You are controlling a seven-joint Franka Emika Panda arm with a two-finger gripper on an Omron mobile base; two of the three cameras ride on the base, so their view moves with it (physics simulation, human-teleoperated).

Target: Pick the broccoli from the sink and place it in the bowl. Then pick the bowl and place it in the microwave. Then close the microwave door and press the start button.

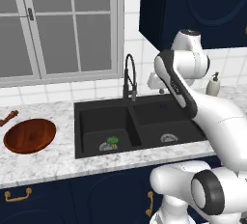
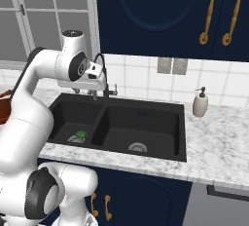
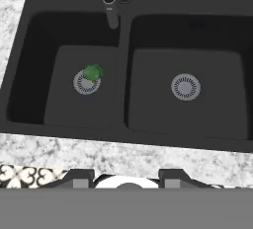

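On the left basin's drain the broccoli point(image 3: 92, 72) sits in the sink point(image 3: 123, 124), the bowl point(image 1: 30, 136) rests well apart on the counter point(image 1: 58, 160), and the gripper point(image 3: 127, 174) hovers high above, fingers apart, holding nothing

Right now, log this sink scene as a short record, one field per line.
broccoli: in the left basin of the sink, lying on that basin's drain
right basin: only its drain
bowl: upright on the counter, left of the sink, nothing in it
soap dispenser: on the counter, right of the sink
gripper: above the sink's front edge, holding nothing; how wide the jaws stand is unclear
task stage: broccoli not yet picked
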